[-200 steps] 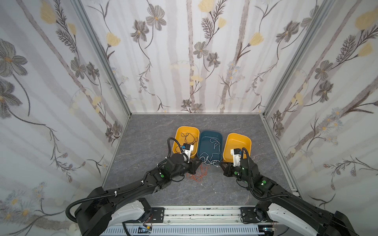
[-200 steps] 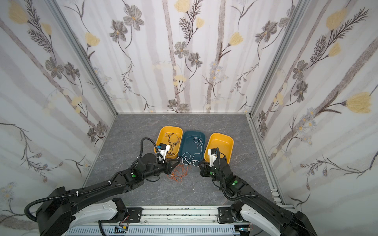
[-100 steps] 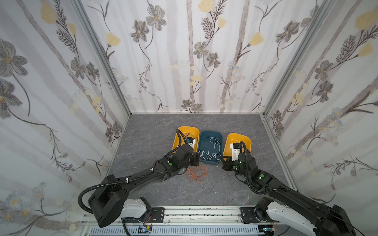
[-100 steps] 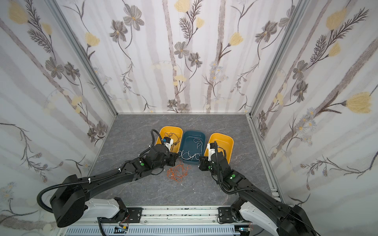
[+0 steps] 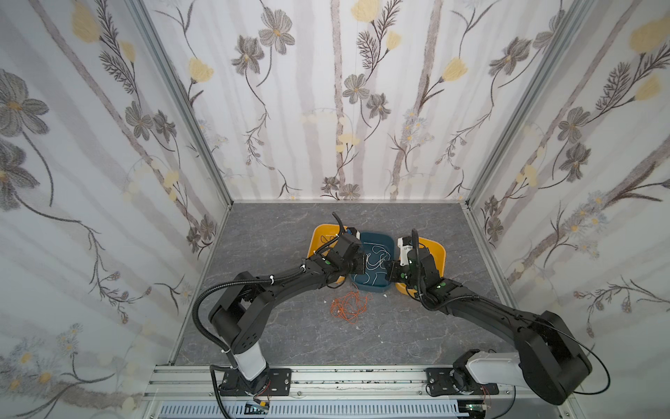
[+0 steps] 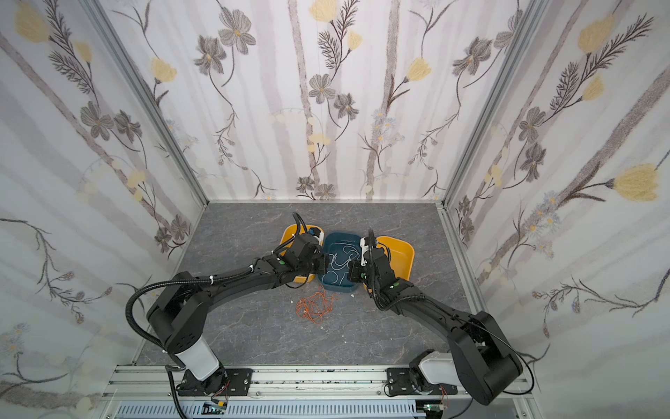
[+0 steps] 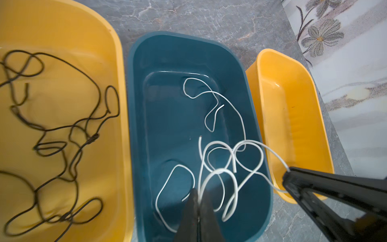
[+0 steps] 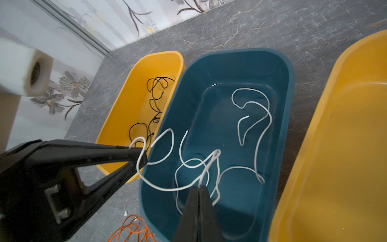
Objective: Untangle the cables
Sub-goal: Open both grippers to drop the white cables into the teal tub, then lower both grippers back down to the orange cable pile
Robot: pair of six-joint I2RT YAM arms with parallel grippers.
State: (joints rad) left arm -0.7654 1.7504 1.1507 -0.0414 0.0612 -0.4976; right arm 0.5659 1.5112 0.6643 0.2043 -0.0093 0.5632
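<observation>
1. A blue tray is set between a left yellow tray and a right yellow tray, side by side.
2. All three are borne by a grey marbled tabletop.
3. The tabletop is enclosed by floral-papered walls.

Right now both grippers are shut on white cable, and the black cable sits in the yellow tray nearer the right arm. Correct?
No: the black cable sits in the yellow tray nearer the left arm, beside the left gripper in the right wrist view. The rest holds.
</observation>
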